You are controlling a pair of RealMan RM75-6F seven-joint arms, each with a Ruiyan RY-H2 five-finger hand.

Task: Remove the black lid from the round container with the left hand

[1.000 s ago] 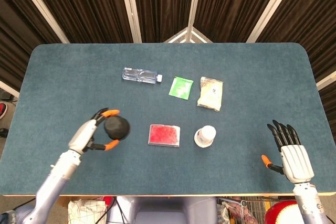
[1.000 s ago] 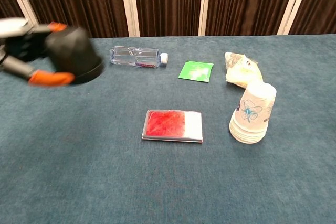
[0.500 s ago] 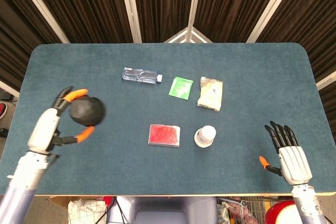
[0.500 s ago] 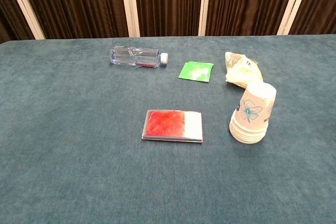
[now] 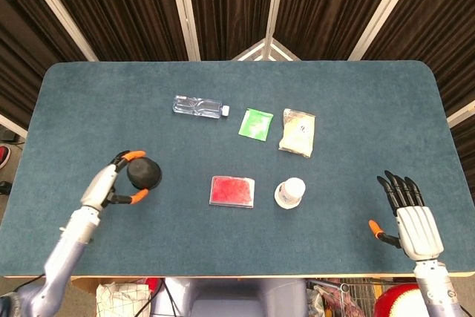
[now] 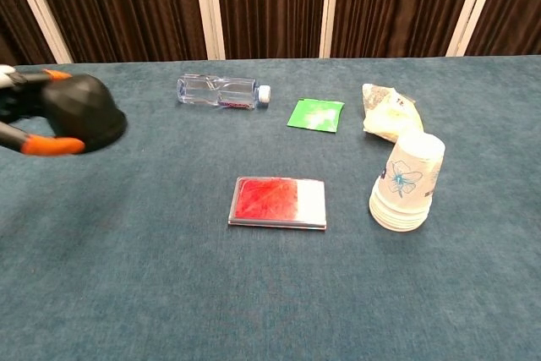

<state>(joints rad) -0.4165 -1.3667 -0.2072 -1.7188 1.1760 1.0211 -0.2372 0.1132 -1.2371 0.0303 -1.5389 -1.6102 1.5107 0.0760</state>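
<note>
My left hand [image 5: 110, 187] grips a black dome-shaped lid [image 5: 144, 174] between its orange-tipped fingers, over the left part of the blue table [image 5: 89, 102]. The chest view has the same lid [image 6: 83, 112] at the left edge, held by the left hand [image 6: 21, 117], seemingly above the table top. No round container shows under or beside the lid. My right hand [image 5: 410, 217] is by the table's front right edge, fingers spread and holding nothing; the chest view does not show it.
A clear water bottle [image 5: 198, 106] lies at the back, with a green packet [image 5: 256, 123] and a yellowish snack bag [image 5: 297, 132] to its right. A red-filled flat box [image 5: 232, 191] and a stack of paper cups [image 5: 290, 192] stand mid-table.
The left hand with the lid swung out left and up, leaving the chest view, then came back right and lower. The right hand barely shifted.
</note>
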